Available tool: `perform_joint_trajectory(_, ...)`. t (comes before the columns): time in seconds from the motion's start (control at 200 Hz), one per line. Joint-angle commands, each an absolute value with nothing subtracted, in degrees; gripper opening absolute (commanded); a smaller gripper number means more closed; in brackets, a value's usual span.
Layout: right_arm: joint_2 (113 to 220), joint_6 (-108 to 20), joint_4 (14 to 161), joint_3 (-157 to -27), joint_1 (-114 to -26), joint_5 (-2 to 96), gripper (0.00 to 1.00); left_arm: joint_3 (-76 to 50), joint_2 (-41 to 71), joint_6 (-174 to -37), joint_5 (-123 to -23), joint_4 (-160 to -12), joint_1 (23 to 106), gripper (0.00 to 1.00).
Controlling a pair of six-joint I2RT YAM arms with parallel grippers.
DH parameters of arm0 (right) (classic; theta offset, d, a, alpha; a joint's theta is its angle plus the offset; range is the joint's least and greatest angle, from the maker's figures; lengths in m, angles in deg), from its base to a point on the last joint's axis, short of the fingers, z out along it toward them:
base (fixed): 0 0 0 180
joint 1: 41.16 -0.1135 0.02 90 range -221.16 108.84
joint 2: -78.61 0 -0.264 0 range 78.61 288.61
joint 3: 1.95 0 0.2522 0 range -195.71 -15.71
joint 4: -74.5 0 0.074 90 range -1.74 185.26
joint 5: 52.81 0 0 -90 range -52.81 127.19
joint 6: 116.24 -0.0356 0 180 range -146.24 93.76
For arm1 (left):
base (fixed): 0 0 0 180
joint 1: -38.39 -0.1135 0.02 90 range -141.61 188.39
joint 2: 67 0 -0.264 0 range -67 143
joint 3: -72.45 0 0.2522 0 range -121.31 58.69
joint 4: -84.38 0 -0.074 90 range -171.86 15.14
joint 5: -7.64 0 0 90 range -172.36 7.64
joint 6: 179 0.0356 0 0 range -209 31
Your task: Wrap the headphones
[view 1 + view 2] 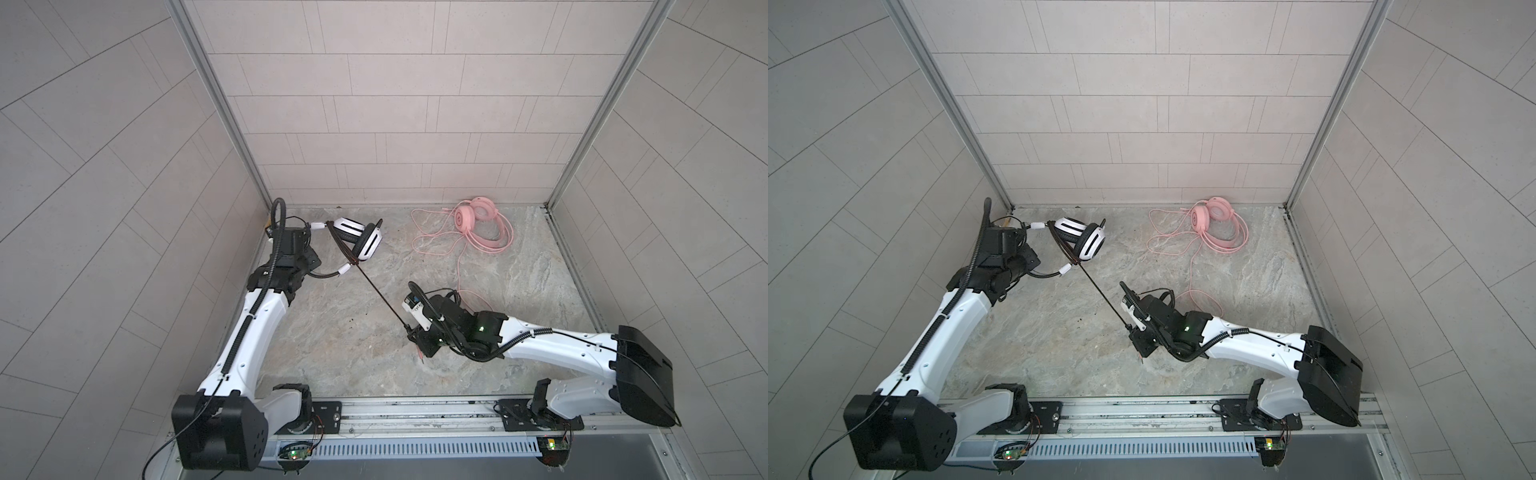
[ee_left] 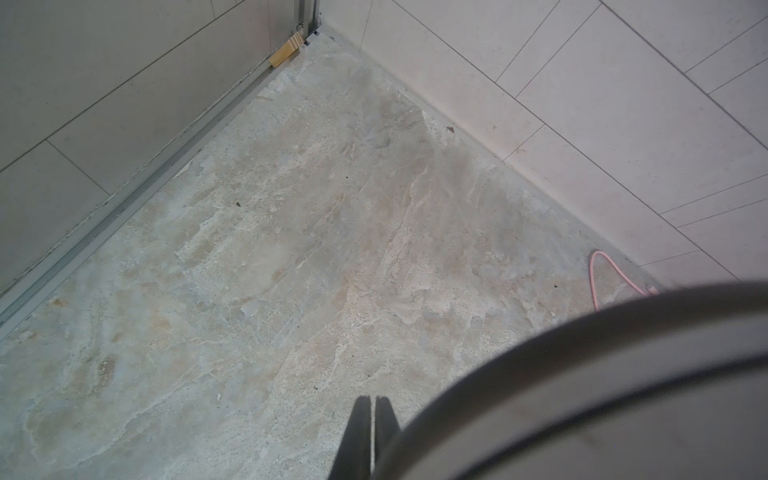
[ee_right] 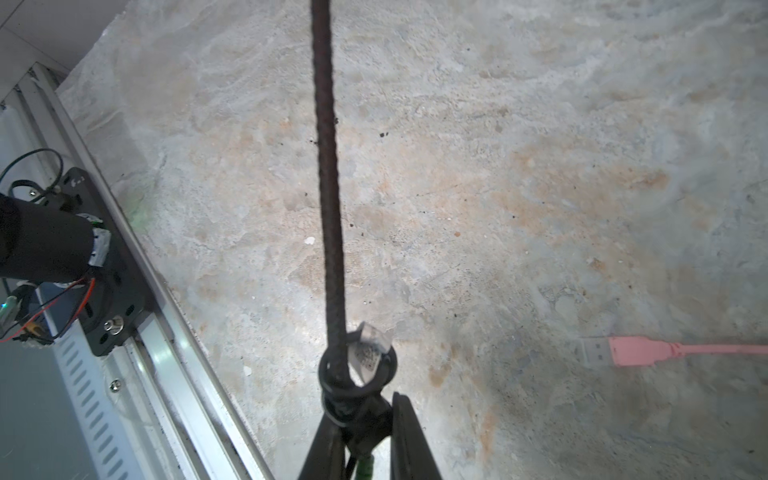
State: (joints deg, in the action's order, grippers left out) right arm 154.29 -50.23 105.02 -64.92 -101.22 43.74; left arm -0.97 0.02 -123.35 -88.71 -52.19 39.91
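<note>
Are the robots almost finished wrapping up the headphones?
Not yet. The white headset already has black cable bundled across it. Right now the left tool holds that headset up, and the right tool is shut on the cable's end, pulling it straight, so one stretch is left to wind. The pink headset lies untouched with its pink cable loose on the table.

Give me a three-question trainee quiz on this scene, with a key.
1. True or false: the pink headset lies on the table, with no gripper touching it.
2. What is the right gripper shut on? A) pink cable B) black cable C) nothing
3. Fill in: the black cable runs taut from the right gripper up to the ____ headset.

Key: 1 true; 2 B; 3 white.
</note>
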Motion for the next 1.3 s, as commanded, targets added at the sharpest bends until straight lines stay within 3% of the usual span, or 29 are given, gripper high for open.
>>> perform_joint_trajectory(0.0,150.46,-49.12,116.82,-67.89,-103.54,38.65,0.0,-4.85,0.01,-127.27,-94.2,-56.85,39.58,0.0)
perform_joint_trajectory(0.265,141.54,-40.9,119.04,-75.7,-103.97,28.66,0.0,-5.68,1.61,-121.09,-100.79,-52.79,46.41,0.0)
perform_joint_trajectory(0.38,142.18,-38.45,121.45,-81.72,-102.83,26.75,0.0,-8.07,4.33,-117.38,-107.66,-49.82,54.5,0.0)
perform_joint_trajectory(0.761,146.12,-33.01,123.77,-96.72,-98.08,27.77,0.0,-11.92,12.4,-106.8,-115.23,-42.95,78.09,0.0)
perform_joint_trajectory(1.011,148.55,-33.34,120.39,-97.35,-86.55,36.32,0.0,-10.59,9.47,-104.66,-104.56,-39.75,82.95,0.0)
perform_joint_trajectory(1.296,151.29,-35.43,116.62,-93.49,-77.81,44.09,0.0,-0.61,-3.61,-102.19,-85.92,-50.69,83.04,0.0)
